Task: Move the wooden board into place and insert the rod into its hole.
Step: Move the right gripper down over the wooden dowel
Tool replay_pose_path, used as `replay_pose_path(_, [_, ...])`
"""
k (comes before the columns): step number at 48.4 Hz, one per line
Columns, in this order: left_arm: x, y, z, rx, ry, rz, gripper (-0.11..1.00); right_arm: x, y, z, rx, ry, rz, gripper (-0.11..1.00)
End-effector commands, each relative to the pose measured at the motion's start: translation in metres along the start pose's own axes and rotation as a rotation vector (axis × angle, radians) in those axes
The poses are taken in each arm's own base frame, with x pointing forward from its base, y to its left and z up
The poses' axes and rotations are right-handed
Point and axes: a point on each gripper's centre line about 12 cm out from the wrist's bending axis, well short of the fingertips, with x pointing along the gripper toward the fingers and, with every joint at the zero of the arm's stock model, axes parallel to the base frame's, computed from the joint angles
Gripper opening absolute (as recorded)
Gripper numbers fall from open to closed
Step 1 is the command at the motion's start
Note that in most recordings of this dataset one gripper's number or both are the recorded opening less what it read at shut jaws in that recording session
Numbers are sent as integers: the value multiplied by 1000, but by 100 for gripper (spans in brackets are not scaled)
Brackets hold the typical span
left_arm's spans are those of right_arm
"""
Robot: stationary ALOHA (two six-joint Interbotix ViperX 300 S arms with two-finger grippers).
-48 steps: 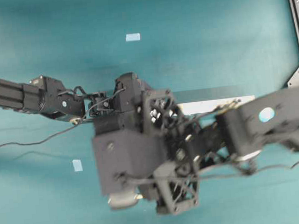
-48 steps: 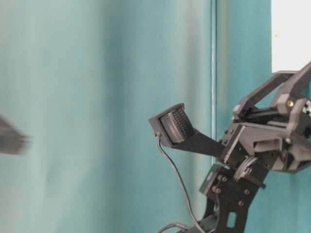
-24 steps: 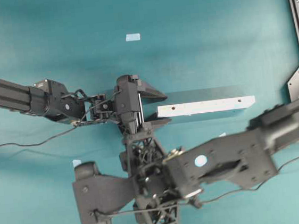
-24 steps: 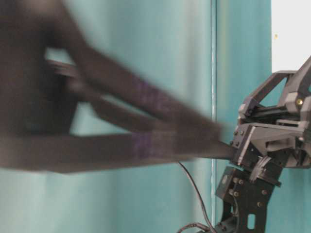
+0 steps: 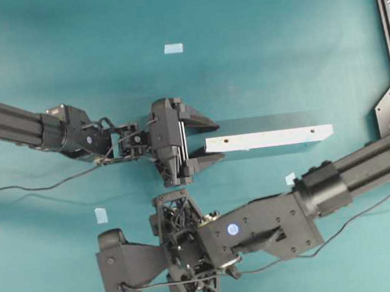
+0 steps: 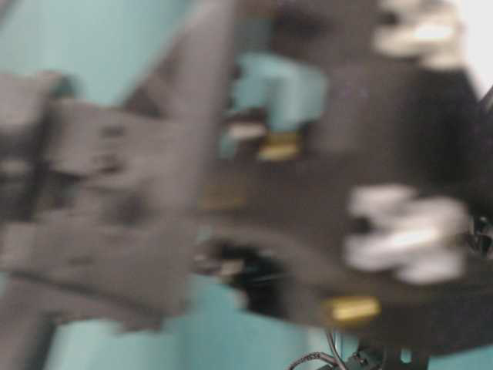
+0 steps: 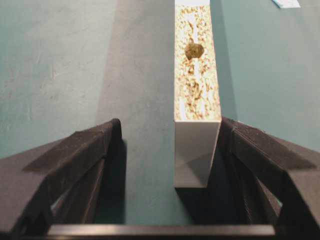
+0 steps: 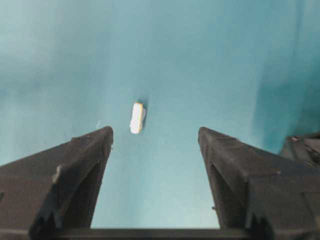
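The wooden board (image 5: 269, 139) stands on edge on the teal surface (image 5: 274, 33), its long side running left to right in the overhead view, with a small dark hole near each end. Its left end reaches in between the fingers of the left hand (image 5: 205, 142), which stand wide apart; in the left wrist view the board (image 7: 196, 90) sits close against the right-side finger (image 7: 260, 165), leaving a broad gap to the other, and whether it touches cannot be told. The rod (image 8: 136, 118) lies alone on the surface, just ahead of the right hand (image 8: 155, 142), whose fingers are spread wide with nothing between them. In the overhead view the right hand (image 5: 124, 268) is low on the left, well apart from the board. Light-blue tape squares (image 5: 173, 48) dot the surface. The table-level view is blurred.
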Motion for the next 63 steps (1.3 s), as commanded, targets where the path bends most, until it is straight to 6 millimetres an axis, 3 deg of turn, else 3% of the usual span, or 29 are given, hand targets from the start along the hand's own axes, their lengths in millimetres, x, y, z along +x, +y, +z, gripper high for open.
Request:
replay_pose_path(1, [1,20,-7,-18,19,42,81,-2,6,-2,-12,-19,11,76])
replay_pose_path(21, [-1,25,-10,-20,25,52,81,42,11,-12,24,-32,24,76])
replay_pose_path(33, [-1,24,-10,-20,25,51,76,52,10,-14,36,-17,16,76])
replay_pose_path(63, [0,20,-6,-18,17,43,75,63,6,-17,137,-22,3,75])
